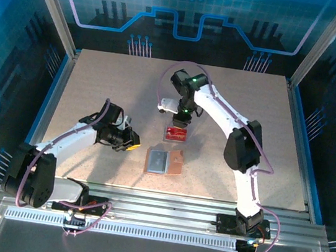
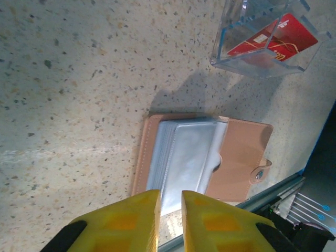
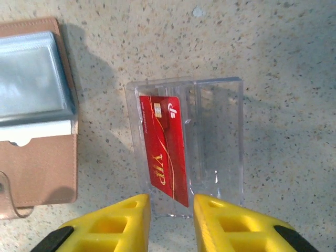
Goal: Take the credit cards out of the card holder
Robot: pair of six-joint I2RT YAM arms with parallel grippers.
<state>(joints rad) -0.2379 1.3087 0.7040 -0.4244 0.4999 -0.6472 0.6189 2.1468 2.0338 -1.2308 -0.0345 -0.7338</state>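
Past the tan leather card holder (image 3: pixel 37 105), my right gripper (image 3: pixel 171 202) hangs apart over the clear plastic box (image 3: pixel 220 136) keeping a thin red credit card (image 3: pixel 165 147); left gripper (image 2: pixel 170 197) slightly apart, empty

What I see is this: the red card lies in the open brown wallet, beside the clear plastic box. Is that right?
Not quite. The red card lies in the clear plastic box, beside the open brown wallet, not in the wallet. The right wrist view shows it plainly.

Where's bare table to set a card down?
Free: far-left table beyond the left arm; the wide strip right of the right arm. Crowded: centre, with clear box, card holder, left end effector, right end effector clustered.
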